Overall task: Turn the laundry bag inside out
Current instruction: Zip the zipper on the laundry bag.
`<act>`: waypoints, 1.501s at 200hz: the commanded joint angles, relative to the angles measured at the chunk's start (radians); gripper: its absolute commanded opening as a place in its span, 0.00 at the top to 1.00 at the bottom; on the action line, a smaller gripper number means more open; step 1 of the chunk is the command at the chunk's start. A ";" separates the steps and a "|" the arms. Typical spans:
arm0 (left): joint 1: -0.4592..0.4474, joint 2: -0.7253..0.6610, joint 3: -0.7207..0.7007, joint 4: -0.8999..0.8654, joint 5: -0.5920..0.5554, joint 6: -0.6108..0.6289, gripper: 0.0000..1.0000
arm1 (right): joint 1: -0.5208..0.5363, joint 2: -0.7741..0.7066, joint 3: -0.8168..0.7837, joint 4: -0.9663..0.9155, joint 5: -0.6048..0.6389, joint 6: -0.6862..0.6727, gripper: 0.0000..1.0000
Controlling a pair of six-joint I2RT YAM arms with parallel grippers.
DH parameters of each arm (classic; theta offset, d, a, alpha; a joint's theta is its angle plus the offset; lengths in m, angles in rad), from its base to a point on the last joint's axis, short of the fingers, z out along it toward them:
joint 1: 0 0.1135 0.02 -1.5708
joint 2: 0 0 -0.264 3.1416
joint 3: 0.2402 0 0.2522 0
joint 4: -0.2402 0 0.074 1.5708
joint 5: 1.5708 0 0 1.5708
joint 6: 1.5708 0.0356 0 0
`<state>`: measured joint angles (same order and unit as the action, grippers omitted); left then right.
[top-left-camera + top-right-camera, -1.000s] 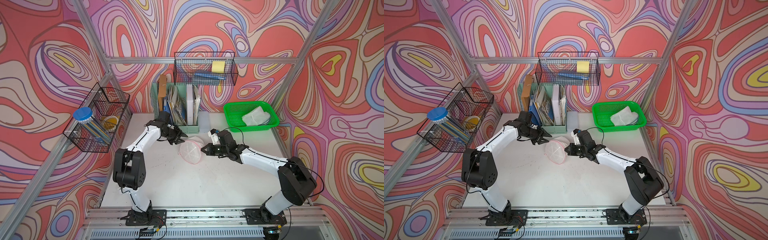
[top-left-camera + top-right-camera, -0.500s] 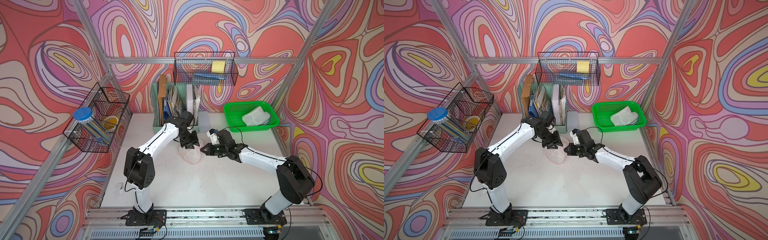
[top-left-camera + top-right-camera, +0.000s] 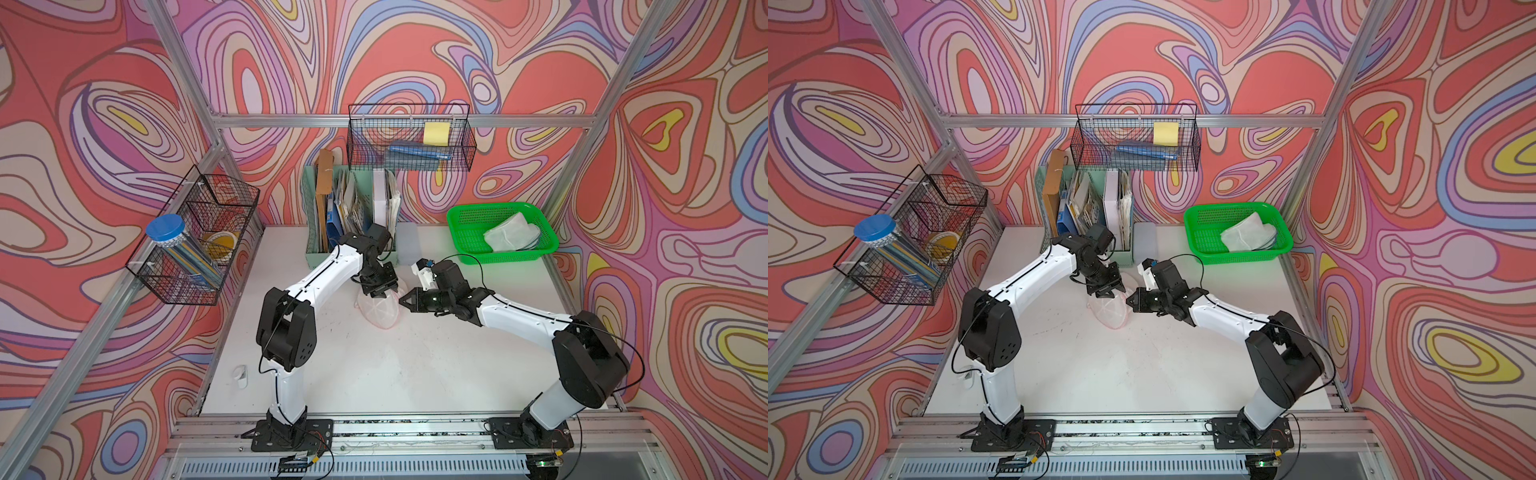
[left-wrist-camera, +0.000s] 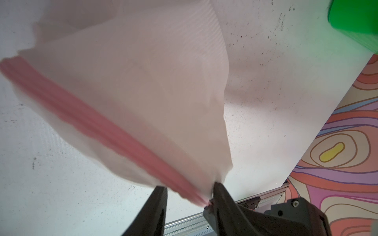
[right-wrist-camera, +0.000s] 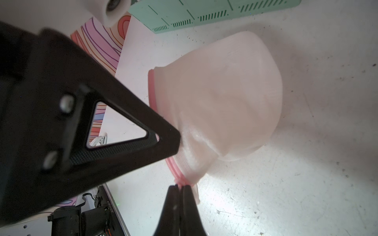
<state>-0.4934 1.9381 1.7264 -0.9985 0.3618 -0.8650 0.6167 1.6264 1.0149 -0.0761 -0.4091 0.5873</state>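
Left gripper swung onto the one loose bag, jaws half-open, empty; right gripper pinches its rim.

laundry bag held up over table, L hand over it, R hand at rim

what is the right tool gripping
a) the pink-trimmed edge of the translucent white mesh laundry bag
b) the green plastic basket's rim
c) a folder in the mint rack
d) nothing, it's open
a: the right wrist view shows the right tool shut on the pink trim of the white mesh laundry bag.
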 commanded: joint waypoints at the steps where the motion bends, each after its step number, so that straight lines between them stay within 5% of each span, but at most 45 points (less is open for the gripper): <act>1: -0.015 0.031 0.005 0.027 -0.005 -0.031 0.73 | 0.007 0.000 0.009 0.001 -0.008 -0.018 1.00; 17: -0.014 0.037 0.001 0.034 0.001 -0.038 0.95 | 0.007 -0.002 0.007 -0.004 -0.004 -0.021 1.00; 36: -0.015 0.034 0.011 0.022 -0.012 -0.041 1.00 | 0.007 -0.006 0.000 -0.010 0.000 -0.023 1.00; 94: 0.114 -0.018 -0.013 0.070 0.078 -0.086 1.00 | 0.006 -0.054 -0.055 -0.028 0.011 -0.025 1.00; 170: 0.418 -0.199 -0.415 0.498 0.314 -0.387 1.00 | 0.005 -0.108 -0.111 -0.029 0.030 -0.014 1.00; 179: 0.416 -0.205 -0.431 0.510 0.317 -0.381 0.99 | 0.005 -0.104 -0.111 -0.024 0.026 -0.014 1.00; 201: 0.384 -0.205 -0.424 0.484 0.334 -0.327 0.68 | 0.005 -0.082 -0.091 -0.013 0.017 -0.014 1.00; 218: 0.352 -0.220 -0.398 0.407 0.303 -0.252 0.58 | 0.005 -0.059 -0.063 -0.016 0.009 -0.021 1.00; 258: 0.222 -0.216 -0.221 0.100 0.136 -0.008 0.57 | 0.005 -0.030 -0.015 -0.033 0.006 -0.041 1.00; 300: 0.067 -0.134 -0.122 -0.003 0.063 0.028 0.59 | 0.005 -0.020 -0.005 -0.041 0.006 -0.049 1.00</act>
<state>-0.3679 1.7580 1.5654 -0.8627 0.5091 -0.9077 0.6231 1.5864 0.9855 -0.1009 -0.3981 0.5579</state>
